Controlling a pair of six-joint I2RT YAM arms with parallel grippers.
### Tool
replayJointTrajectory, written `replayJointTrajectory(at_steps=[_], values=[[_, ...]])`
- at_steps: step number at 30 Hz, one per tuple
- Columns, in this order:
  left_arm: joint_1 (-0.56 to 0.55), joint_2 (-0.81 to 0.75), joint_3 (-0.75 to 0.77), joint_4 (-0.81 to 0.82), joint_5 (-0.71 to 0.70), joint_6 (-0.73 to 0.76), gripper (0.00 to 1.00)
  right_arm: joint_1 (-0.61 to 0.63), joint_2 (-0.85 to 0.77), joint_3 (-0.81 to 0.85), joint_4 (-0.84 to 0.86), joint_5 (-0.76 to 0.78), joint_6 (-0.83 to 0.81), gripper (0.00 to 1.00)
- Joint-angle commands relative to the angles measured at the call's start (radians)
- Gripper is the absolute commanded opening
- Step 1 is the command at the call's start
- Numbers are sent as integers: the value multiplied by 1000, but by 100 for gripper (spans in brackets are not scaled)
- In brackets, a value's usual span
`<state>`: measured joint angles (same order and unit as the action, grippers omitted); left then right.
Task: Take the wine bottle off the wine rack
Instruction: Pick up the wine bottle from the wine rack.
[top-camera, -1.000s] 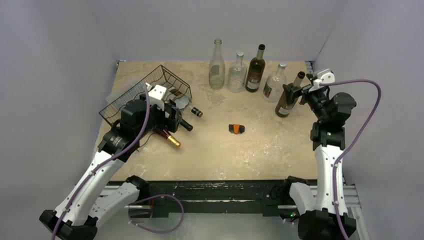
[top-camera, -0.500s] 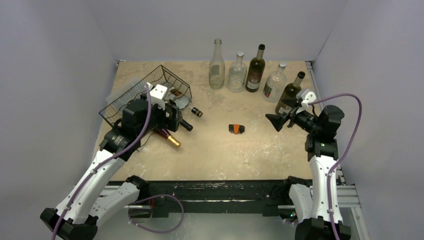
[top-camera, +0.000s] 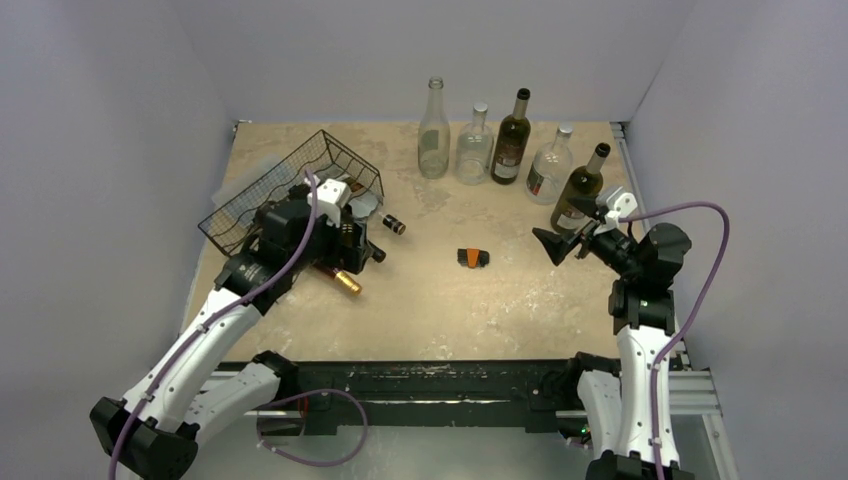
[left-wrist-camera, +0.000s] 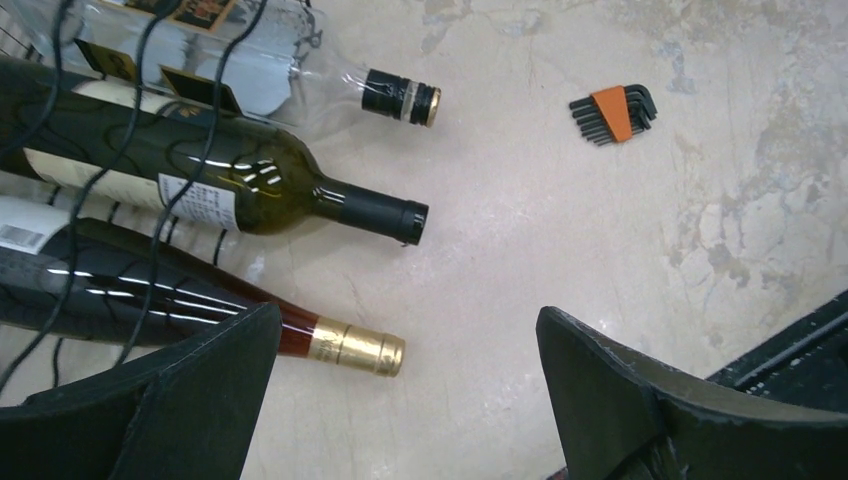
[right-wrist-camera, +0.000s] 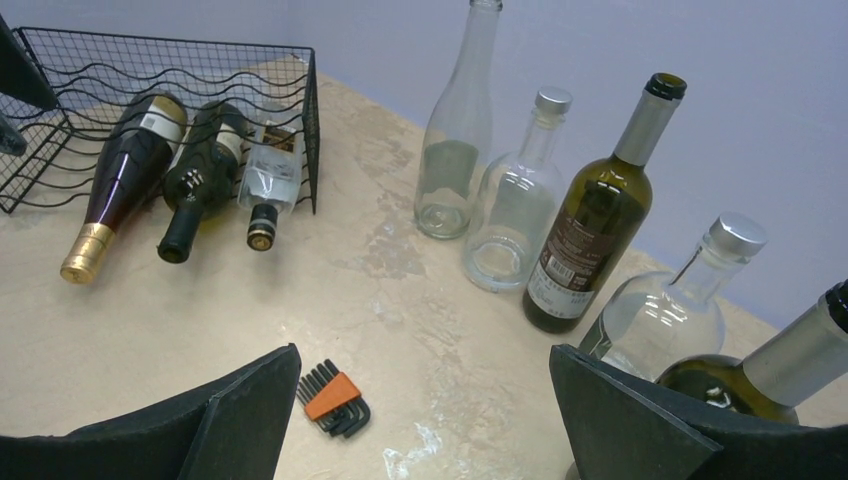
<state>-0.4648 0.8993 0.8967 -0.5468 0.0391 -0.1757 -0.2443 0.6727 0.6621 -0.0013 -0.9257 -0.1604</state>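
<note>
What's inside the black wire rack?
The wine rack holds three bottles: gold-capped bottle, green bottle, clear bottle, necks poking out. Wires partly cover their bodies.

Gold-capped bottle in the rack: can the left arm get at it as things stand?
Probably yes. The left tool hangs open over the neck of the gold-capped bottle, which pokes out of the rack with nothing between.

The left arm (top-camera: 205, 335) is leaning forward and slightly inward, its wrist angling the left gripper (top-camera: 352, 240) downward with jaws gaping wide in the wrist view (left-wrist-camera: 405, 340). The right arm (top-camera: 640, 360) is standing nearly upright from its base, elbow high, its wrist pointing the right gripper (top-camera: 562, 235) toward the centre, jaws likewise spread wide (right-wrist-camera: 422, 370).
</note>
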Motion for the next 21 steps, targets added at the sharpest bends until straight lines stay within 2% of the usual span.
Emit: replayJointTrajectory(at_steps=[1, 10, 21], values=[[6, -30, 50, -40, 89, -133, 100, -4, -16, -5, 45, 13, 21, 99], [6, -104, 88, -96, 159, -247, 100, -5, -42, -15, 57, 1, 32, 99], [6, -223, 13, -132, 173, -464, 100, -5, -51, -28, 70, -8, 35, 99]])
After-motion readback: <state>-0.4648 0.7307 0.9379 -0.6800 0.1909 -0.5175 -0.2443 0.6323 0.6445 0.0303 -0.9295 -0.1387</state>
